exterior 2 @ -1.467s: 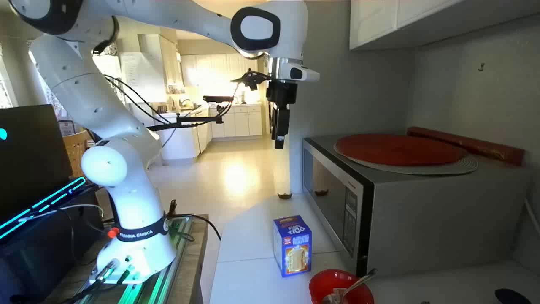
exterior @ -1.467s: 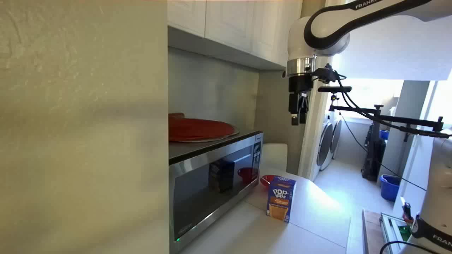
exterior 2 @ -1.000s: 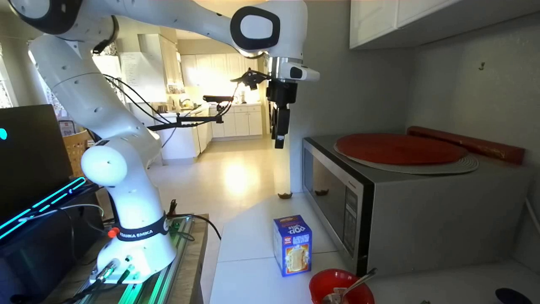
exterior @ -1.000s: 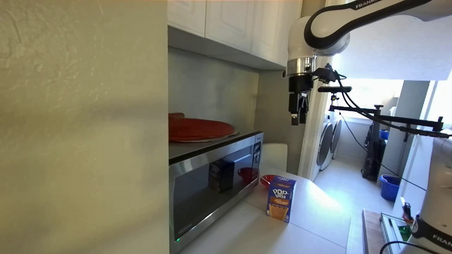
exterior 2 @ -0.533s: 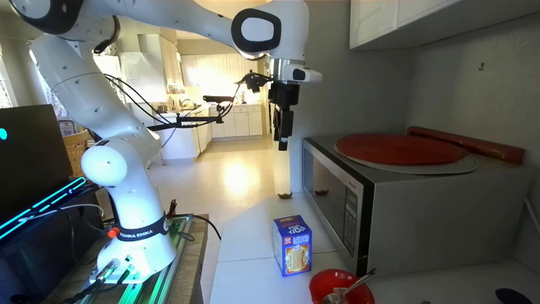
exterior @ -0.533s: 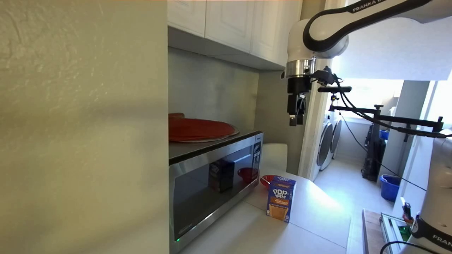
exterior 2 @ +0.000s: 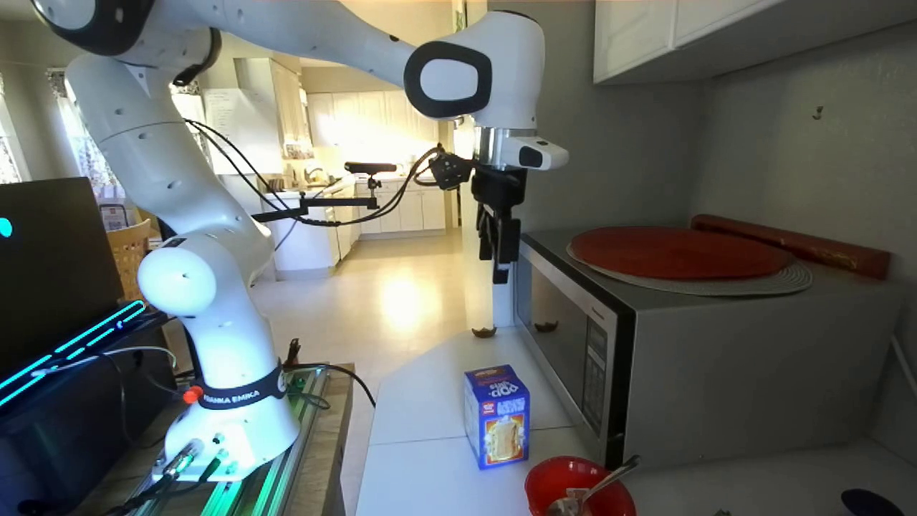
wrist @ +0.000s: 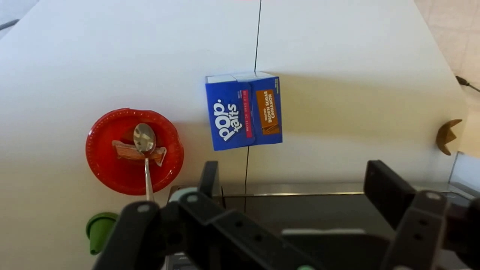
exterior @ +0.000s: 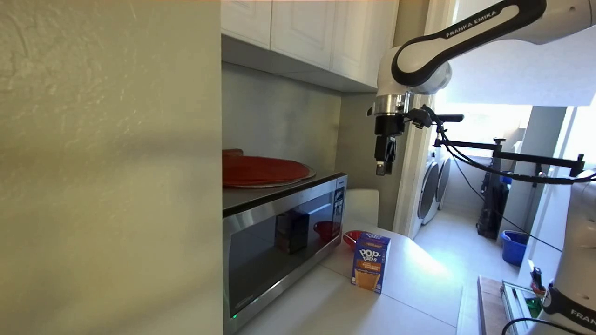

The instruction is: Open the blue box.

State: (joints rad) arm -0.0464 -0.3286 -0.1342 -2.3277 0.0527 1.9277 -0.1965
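Note:
The blue box, a Pop-Tarts carton, stands upright on the white counter in both exterior views (exterior: 371, 263) (exterior 2: 498, 419). In the wrist view the blue box (wrist: 243, 112) shows its blue top, with the flap lying flat and closed. My gripper hangs in the air pointing down, well above the counter, in both exterior views (exterior: 384, 167) (exterior 2: 498, 269). In the wrist view my gripper (wrist: 294, 176) has its fingers wide apart with nothing between them. The box lies beyond the fingertips there, above the left half of the gap, apart from both fingers.
A microwave (exterior 2: 752, 387) with a red round mat (exterior 2: 680, 254) on top stands beside the box. A red bowl (wrist: 94, 157) with a spoon (wrist: 144, 138) sits near the box. A green item (wrist: 100, 230) and a small brown piece (wrist: 445, 137) lie further off. Cabinets (exterior: 298, 32) hang above.
The arm has come down a little and moved slightly toward the microwave side, mostly in the last half second. The box, bowl and microwave have not moved.

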